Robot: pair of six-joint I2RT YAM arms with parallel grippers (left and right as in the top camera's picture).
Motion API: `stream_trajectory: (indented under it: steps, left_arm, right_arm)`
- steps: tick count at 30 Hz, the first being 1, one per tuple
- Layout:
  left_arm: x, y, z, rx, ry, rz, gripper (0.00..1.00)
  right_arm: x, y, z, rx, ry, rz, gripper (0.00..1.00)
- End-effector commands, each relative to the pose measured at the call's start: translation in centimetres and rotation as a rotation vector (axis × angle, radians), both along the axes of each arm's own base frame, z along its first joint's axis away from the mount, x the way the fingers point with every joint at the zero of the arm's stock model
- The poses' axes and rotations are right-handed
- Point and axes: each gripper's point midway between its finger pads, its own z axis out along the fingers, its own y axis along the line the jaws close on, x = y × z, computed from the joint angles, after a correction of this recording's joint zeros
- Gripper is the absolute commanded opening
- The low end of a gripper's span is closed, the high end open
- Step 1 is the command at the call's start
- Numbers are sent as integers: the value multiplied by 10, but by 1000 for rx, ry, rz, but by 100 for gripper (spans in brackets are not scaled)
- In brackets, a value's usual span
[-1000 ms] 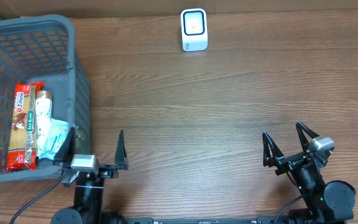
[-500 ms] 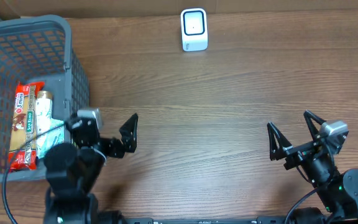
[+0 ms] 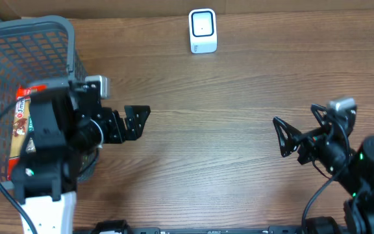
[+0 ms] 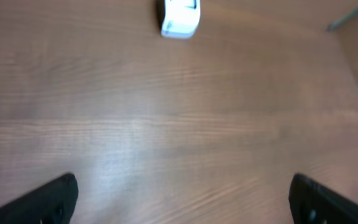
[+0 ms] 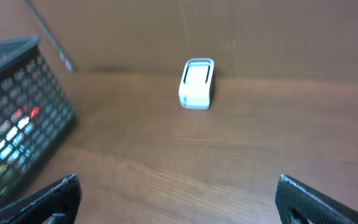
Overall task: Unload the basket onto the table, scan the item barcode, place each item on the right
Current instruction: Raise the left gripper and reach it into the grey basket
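Left gripper [image 4: 179, 208] is hovering over the bare counter [image 3: 226, 97] just right of the basket [image 3: 18, 58], jaws released wide, holding nothing. Right gripper [image 5: 179, 202] is hanging at near right, jaws also spread wide and holding nothing. Snack packs [image 3: 24, 104] are lying inside the grey mesh basket at far left, partly hidden under the left arm. White scanner [image 3: 202, 30] is standing upright at the far middle of the counter, well apart from both grippers.
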Motion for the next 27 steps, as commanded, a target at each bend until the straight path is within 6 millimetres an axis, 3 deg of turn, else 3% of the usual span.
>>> stream_trajectory:
  steps: [1,5,9,11,12,14,16,22,27]
  left_arm:
    - [0,6,35,44,-9,14,100]
    - [-2,7,47,46,25,18,100]
    - [-1,7,40,73,38,-13,100]
    - [-4,17,27,96,107,50,79]
    - [-7,29,17,104,177,151,77]
    - [-18,56,-4,156,313,355,78]
    - [-28,71,-21,213,408,437,78]
    - [-41,81,-50,267,539,492,78]
    - [-45,95,-54,340,562,536,88]
  right_arm:
    - [2,13,17,3,27,79,100]
    - [5,25,13,30,123,150,100]
    - [5,38,1,66,194,223,100]
    - [7,39,-6,70,226,230,100]
    - [8,40,-8,72,236,233,100]
    - [10,42,-10,78,251,245,100]
    - [12,42,-14,78,263,244,100]
    - [14,42,-16,78,274,243,100]
    - [14,42,-16,77,274,243,100]
